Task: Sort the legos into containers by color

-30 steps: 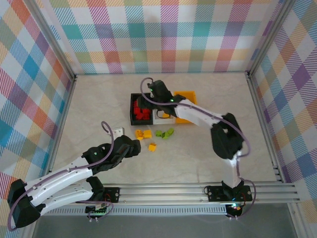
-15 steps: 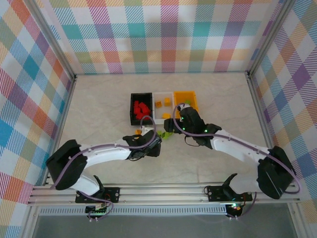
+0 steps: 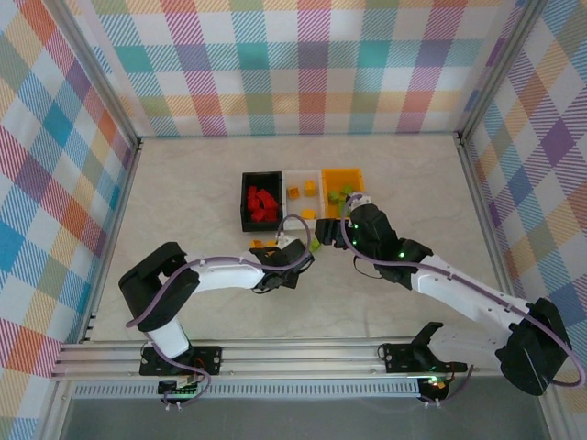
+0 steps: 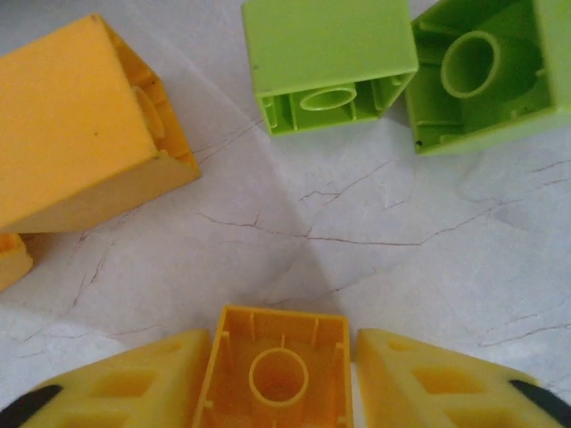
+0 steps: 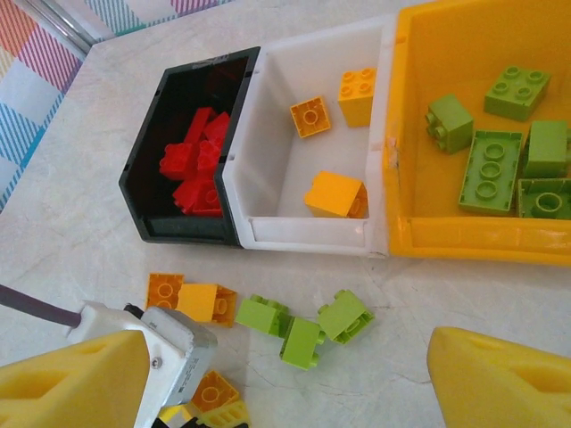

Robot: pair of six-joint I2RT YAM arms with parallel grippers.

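From above, your left gripper (image 3: 295,260) and right gripper (image 3: 330,231) stand very near each other; if both move now, they may collide.

In the left wrist view, the fingers (image 4: 134,385) press a yellow-orange brick (image 4: 278,346) between them, only at their tips. It may twist out when lifted.

In the right wrist view, the right jaws stand wide and empty. The green bricks (image 5: 303,323) lie just ahead of them, and the orange bin (image 5: 464,236) is beyond.

My top camera looks down from far above the white bin (image 3: 298,207). Right wrist view faces it nearby; left wrist view hugs the green bricks (image 4: 330,53) before it, which all three share.
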